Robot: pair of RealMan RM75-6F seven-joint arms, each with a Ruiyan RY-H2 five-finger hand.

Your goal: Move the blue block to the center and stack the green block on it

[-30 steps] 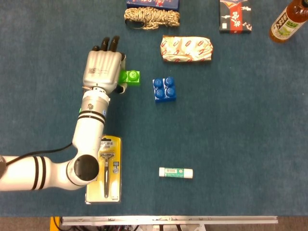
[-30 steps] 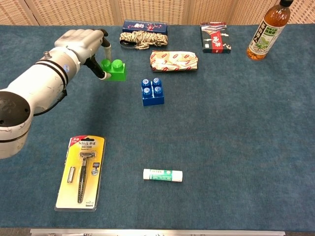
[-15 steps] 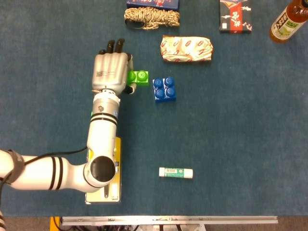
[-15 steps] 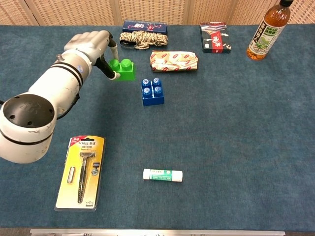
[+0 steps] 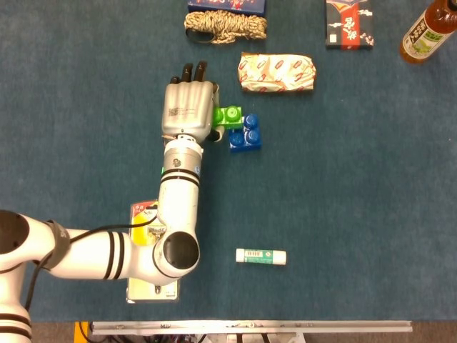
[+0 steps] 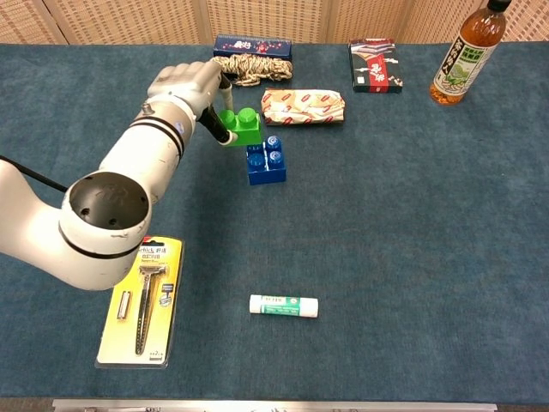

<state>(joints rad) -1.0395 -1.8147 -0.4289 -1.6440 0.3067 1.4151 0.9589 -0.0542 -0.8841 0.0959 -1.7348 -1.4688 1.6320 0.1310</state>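
Note:
My left hand (image 5: 189, 107) (image 6: 190, 86) holds the green block (image 5: 230, 116) (image 6: 241, 125) by its left end, lifted off the cloth. The green block hangs over the left edge of the blue block (image 5: 246, 134) (image 6: 267, 161), partly covering its left studs in the head view. The blue block rests on the blue cloth near the middle of the table. My right hand appears in neither view.
Behind the blocks lie a wrapped packet (image 5: 277, 72), a coil of rope (image 5: 226, 26) and a dark box (image 5: 348, 23); a bottle (image 5: 428, 30) stands far right. A razor pack (image 6: 141, 300) lies front left, a white tube (image 5: 261, 256) front centre.
My left hand has carried the green block rightward from well left of the blue block until it overlaps the blue block's left edge. The blue block has not moved.

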